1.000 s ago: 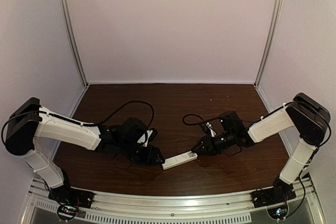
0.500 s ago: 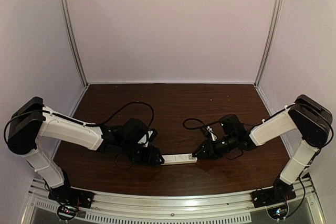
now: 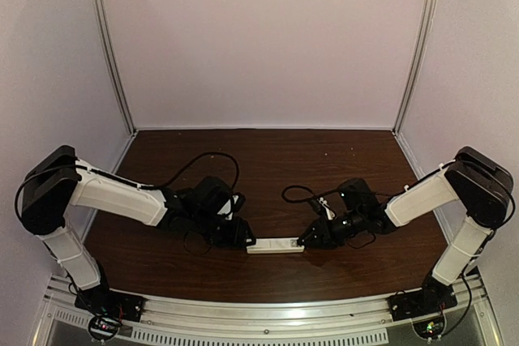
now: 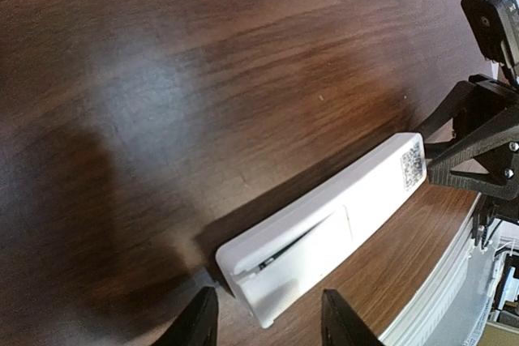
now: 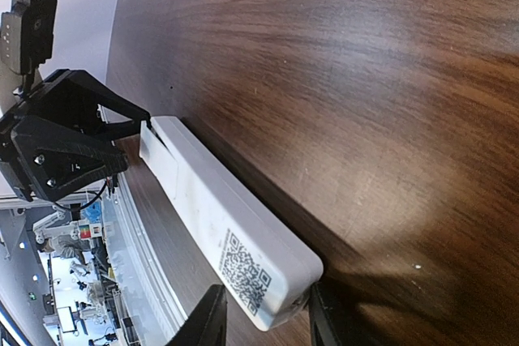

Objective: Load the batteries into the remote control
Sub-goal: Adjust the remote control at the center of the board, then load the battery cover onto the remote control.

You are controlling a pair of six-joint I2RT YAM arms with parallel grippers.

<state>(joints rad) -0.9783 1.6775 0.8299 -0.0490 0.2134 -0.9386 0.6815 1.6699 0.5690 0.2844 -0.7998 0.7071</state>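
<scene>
The white remote control point(image 3: 276, 245) lies back side up on the dark wooden table, between the two grippers. The left wrist view shows its battery end point(image 4: 268, 269) with the cover slightly ajar along a thin dark gap. The right wrist view shows its other end with a QR code point(image 5: 247, 269). My left gripper point(image 3: 242, 237) is open, its fingertips point(image 4: 199, 322) just short of the battery end. My right gripper point(image 3: 310, 238) is open and straddles the QR end; one fingertip point(image 5: 323, 313) touches it. No batteries are visible.
The metal rail point(image 3: 268, 313) runs along the table's near edge, close to the remote. White walls with upright metal posts point(image 3: 109, 46) enclose the table at the back and sides. Black cables point(image 3: 211, 160) loop above both wrists.
The remote has swung from a slant to lie parallel with the near edge and shifted slightly left. Both grippers have moved with its ends, the left one closer in.
</scene>
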